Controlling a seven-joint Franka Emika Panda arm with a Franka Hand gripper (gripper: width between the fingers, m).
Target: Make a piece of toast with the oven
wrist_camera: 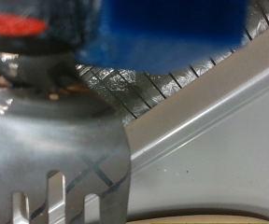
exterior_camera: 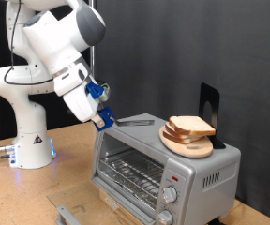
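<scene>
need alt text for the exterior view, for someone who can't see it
A white robot arm reaches down so its gripper is at the top edge of a silver toaster oven whose glass door looks open, showing the wire rack. A stack of bread slices lies on a round wooden plate on top of the oven, all on a wooden table.

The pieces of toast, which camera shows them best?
The exterior view: the pieces of toast lie in plain sight on a round wooden plate atop the oven. The wrist view shows no toast, only blurred close-up metal and something blue.
</scene>
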